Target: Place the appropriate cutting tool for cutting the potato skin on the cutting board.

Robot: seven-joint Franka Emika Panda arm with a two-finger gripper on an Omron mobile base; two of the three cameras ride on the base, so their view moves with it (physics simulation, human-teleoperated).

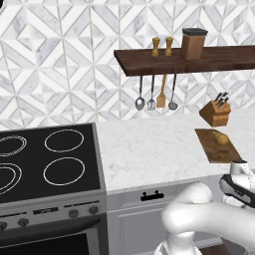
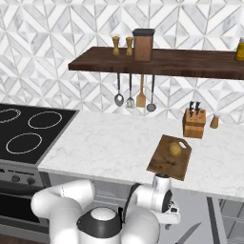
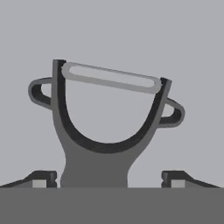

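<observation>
One potato (image 2: pixel 175 149) on one cutting board (image 2: pixel 162 164); one peeler (image 3: pixel 107 127) between wide-apart end effector (image 3: pixel 109 179) fingers, ungripped

Potato (image 2: pixel 175 149) occupies cutting board's (image 2: pixel 164 167) far end; near half bare.

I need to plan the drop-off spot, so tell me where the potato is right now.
The potato lies on the cutting board, toward its far end, at the counter's right side. The knife block stands just behind the board by the wall.
</observation>
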